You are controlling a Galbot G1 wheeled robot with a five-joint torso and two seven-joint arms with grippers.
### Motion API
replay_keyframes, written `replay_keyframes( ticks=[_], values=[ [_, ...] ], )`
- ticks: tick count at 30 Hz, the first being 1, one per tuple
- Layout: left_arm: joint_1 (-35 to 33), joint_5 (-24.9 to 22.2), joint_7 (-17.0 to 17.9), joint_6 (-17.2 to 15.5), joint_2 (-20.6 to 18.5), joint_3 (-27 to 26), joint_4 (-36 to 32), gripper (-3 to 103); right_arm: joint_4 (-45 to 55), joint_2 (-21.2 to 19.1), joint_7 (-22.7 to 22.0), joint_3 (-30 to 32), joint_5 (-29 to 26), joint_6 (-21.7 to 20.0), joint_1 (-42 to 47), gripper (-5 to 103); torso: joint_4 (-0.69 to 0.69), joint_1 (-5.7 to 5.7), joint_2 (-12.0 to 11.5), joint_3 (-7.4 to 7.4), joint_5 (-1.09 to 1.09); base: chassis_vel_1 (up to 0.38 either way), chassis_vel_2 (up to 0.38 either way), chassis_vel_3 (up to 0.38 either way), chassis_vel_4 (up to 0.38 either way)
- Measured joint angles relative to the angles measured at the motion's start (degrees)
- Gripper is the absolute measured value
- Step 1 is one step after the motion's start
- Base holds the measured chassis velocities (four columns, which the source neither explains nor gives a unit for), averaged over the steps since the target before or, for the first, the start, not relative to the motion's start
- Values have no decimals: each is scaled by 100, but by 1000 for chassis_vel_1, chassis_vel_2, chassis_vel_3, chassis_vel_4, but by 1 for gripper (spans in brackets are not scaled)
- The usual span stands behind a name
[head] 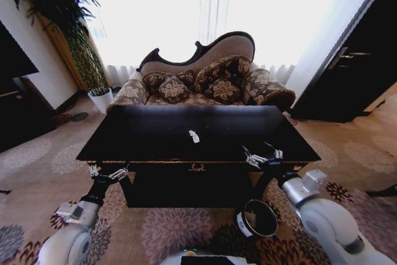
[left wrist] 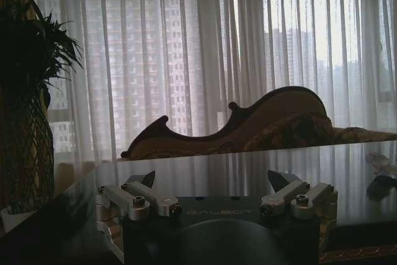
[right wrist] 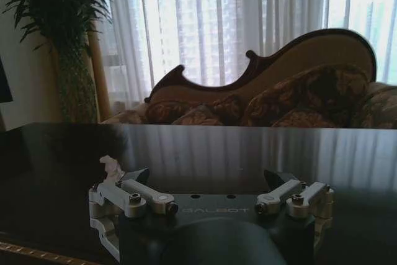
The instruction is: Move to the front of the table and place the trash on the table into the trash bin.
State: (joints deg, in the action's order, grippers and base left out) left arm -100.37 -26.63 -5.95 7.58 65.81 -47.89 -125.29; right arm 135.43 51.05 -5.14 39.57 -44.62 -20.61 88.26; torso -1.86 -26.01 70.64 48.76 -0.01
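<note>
A: What is being shown across the middle of the head view?

B: The table (head: 155,134) is being shown there, long and black, with a sofa (head: 205,79) being seen behind it toward the upper centre and a potted plant (head: 74,35) at the upper left.

A: And the trash bin?

B: The trash bin (head: 257,218) is being seen on the carpet at the lower right of centre, just in front of the table's near edge, its open top being turned up toward the camera.

A: How are the grippers being held?

B: The right gripper (head: 262,155) is being held over the table's near right edge, its fingers being spread wide with nothing gripped between them. The left gripper (head: 107,172) is being held at the near left corner, just in front of the tabletop's edge and higher than it, likewise spread wide and empty.

A: Where is the trash being seen?

B: One small white scrap of trash (head: 194,136) is being seen lying near the middle of the tabletop, well apart from both grippers. In the right wrist view it (right wrist: 111,164) is being shown just beyond one finger (right wrist: 133,192).
</note>
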Motion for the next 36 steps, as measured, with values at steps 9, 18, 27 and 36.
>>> replay_keyframes(
  ticks=[9, 18, 27, 36],
  values=[
    [0, 0, 0, 0, 0, 0, 0, 100, -381, -670, -152, -634, -362, -121, -628, 100, -1, 1, 1, -1, 0, 0, 0, 0, 0],
    [0, 0, 0, 0, 0, 0, 0, 100, -1013, -1367, -422, -1840, -802, -318, -2306, 100, 1, 1, 1, 0, -1, 0, 0, 0, 0],
    [0, 0, 0, 0, 0, 1, 0, 100, -1557, -1695, -443, -2847, -1072, -387, -3317, 100, -1, 1, 1, 0, -1, 0, 0, 0, 0],
    [0, 0, 0, 0, 0, 0, 0, 100, -2097, -1621, -658, -4438, -1420, -577, -5149, 100, 0, 0, 1, 0, -2, 0, 0, 0, 0]
  ],
)
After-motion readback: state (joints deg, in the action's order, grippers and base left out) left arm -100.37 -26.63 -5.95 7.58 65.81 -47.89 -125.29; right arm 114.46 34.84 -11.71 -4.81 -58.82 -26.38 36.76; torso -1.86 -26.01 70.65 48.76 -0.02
